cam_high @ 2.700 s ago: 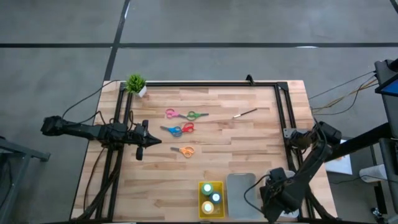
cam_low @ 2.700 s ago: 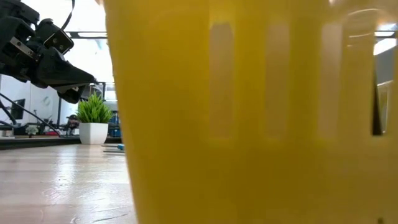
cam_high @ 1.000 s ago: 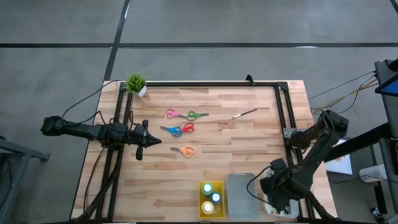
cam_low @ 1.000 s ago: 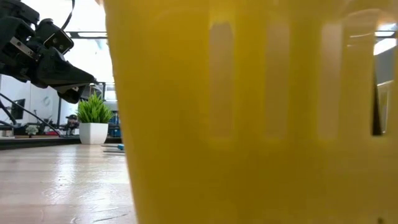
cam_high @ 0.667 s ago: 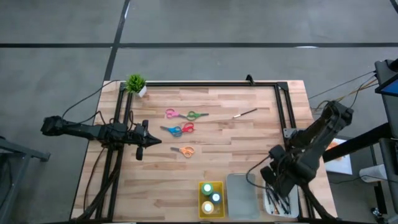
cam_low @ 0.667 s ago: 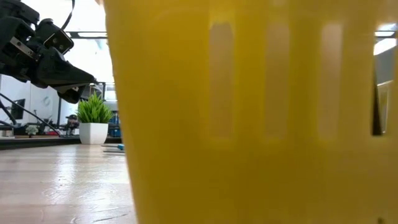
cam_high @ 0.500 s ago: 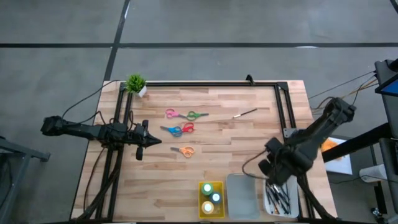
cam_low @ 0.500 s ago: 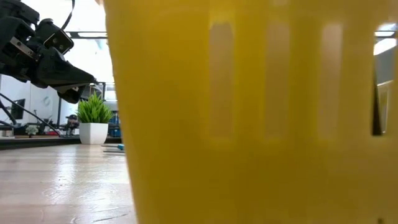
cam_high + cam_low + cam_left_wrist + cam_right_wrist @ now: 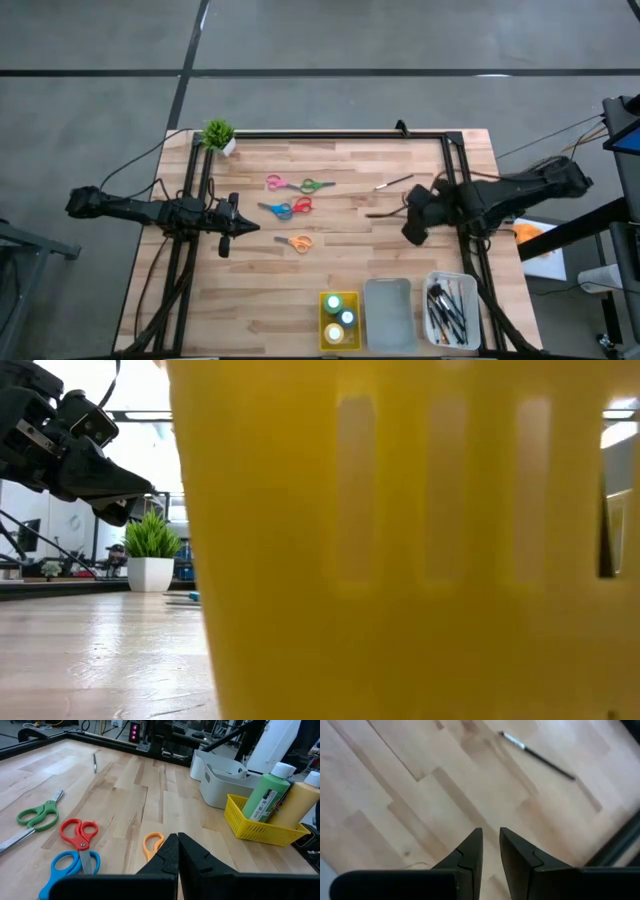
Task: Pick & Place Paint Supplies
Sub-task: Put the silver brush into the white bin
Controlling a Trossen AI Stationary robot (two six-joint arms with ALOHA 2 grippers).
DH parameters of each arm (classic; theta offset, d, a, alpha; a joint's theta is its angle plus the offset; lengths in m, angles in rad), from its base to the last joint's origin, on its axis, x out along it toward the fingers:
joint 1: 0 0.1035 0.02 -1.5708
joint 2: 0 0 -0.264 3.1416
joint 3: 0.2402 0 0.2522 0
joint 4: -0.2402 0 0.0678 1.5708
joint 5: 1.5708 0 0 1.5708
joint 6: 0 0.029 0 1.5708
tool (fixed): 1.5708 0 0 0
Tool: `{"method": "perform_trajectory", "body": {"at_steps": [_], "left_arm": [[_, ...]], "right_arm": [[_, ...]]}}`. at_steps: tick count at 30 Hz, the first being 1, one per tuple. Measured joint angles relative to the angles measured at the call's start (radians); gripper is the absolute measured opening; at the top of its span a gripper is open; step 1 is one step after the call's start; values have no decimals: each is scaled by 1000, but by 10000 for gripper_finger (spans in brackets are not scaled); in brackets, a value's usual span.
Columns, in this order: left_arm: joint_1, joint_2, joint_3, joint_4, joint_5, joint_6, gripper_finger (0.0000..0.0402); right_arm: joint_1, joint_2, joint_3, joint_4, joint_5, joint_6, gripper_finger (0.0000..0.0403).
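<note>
Right end effector (image 9: 411, 228) narrow, empty, near brush (image 9: 394, 182); yellow tray (image 9: 400, 540) blocks low view.

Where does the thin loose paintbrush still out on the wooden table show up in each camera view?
High view: thin paintbrush lies on the table's far right part, just beyond the right gripper.
Low view: not in it; the yellow slotted tray blocks most of the picture.
Left wrist view: small, far across the table.
Right wrist view: beyond the slightly parted fingers.
Shared landmark: the light wooden tabletop.
</note>
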Motion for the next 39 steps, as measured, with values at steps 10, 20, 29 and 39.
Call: {"method": "perform_trajectory", "body": {"at_steps": [10,20,29,39], "left_arm": [[0,0,0,0,0,0,0],[0,0,0,0,0,0,0],[0,0,0,0,0,0,0],[0,0,0,0,0,0,0]], "right_arm": [[-351,42,-42,180,-158,-537,61],[-549,221,6,233,-212,-1114,61],[-641,412,100,249,-214,-1310,61],[-673,558,170,256,-215,-1385,61]]}}
